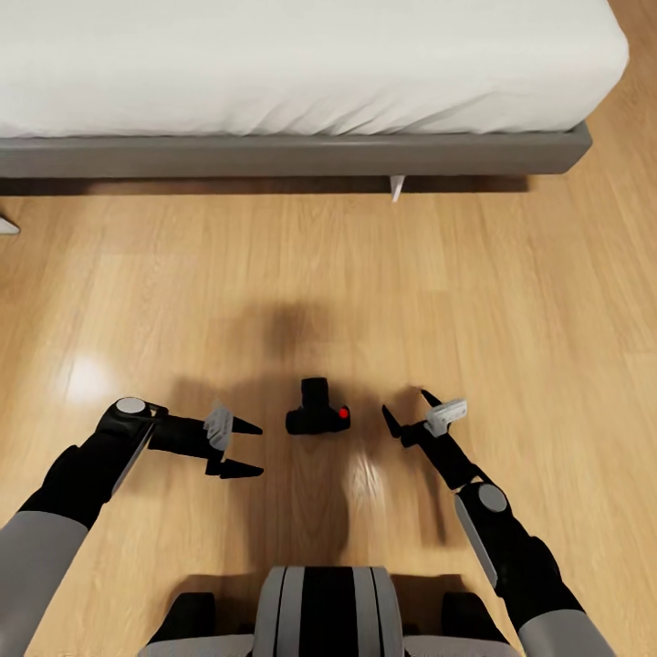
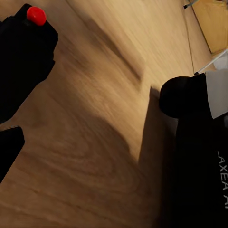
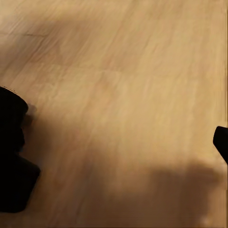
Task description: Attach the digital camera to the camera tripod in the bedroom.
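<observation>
The digital camera (image 1: 317, 411) lies on the light wood floor between my two arms, small and black, with its red button (image 1: 343, 414) toward my right side. My left gripper (image 1: 251, 449) hovers just left of it, open and empty, its fingers pointing at the camera. My right gripper (image 1: 404, 404) is a little right of the camera, also open and empty. The left wrist view shows the camera (image 2: 21, 57) close up with one dark fingertip (image 2: 7, 149) near it. In the right wrist view the camera (image 3: 12, 156) sits at the frame's edge. The camera tripod is out of view.
A grey-framed bed (image 1: 292, 153) with a white mattress (image 1: 301, 64) spans the far side, with a white leg (image 1: 397, 187) under it. Bare wood floor (image 1: 301, 274) lies between bed and camera. My base (image 1: 319, 611) is close behind the camera.
</observation>
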You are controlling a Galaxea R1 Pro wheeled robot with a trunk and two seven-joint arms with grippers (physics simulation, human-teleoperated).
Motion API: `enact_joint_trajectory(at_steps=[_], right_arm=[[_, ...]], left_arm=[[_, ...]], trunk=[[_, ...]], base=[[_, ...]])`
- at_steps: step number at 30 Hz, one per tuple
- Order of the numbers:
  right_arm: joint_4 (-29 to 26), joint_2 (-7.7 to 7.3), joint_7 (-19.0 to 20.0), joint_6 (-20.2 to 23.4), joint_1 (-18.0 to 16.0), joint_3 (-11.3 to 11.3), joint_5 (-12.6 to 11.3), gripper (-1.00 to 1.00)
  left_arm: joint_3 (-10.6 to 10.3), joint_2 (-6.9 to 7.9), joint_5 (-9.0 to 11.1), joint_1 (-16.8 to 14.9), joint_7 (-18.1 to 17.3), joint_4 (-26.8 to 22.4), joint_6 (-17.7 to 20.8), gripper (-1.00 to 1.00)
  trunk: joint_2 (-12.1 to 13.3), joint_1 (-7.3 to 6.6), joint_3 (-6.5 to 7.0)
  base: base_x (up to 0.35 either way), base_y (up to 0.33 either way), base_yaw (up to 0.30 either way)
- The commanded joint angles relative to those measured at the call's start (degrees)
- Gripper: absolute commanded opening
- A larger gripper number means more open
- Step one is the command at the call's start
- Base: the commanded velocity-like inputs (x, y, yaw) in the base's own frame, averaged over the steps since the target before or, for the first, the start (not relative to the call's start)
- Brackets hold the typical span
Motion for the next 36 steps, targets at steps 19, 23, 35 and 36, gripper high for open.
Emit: enact_joint_trajectory(at_steps=[19,23,35,36], right_arm=[[-19.9,0.1,-8.3,-0.3,-0.4,3.1,0.0,1.0],[-19.2,0.06,-8.4,-0.3,-0.4,4.3,0.1,1.0],[-17.0,0.06,-8.5,-0.3,-0.4,5.1,0.1,1.0],[-17.0,0.07,-8.5,-0.3,-0.4,5.1,0.1,1.0]], left_arm=[[0.0,-1.17,-0.2,0.0,-0.2,-4.0,1.0,1.0],[0.0,-1.19,-0.2,0.0,-0.2,-4.3,1.0,1.0],[4.1,-1.0,-0.2,0.0,-0.2,-4.5,0.9,1.0],[4.7,-1.0,-0.2,0.0,-0.3,-4.5,1.0,1.0]], trunk=[[-0.3,0.48,-3.53],[-0.3,0.58,-3.53],[-0.5,0.89,-3.53],[-0.5,0.92,-3.53]], base=[[0.0,0.0,0.0],[0.0,0.0,0.0],[0.0,0.0,0.0],[0.0,0.0,0.0]])
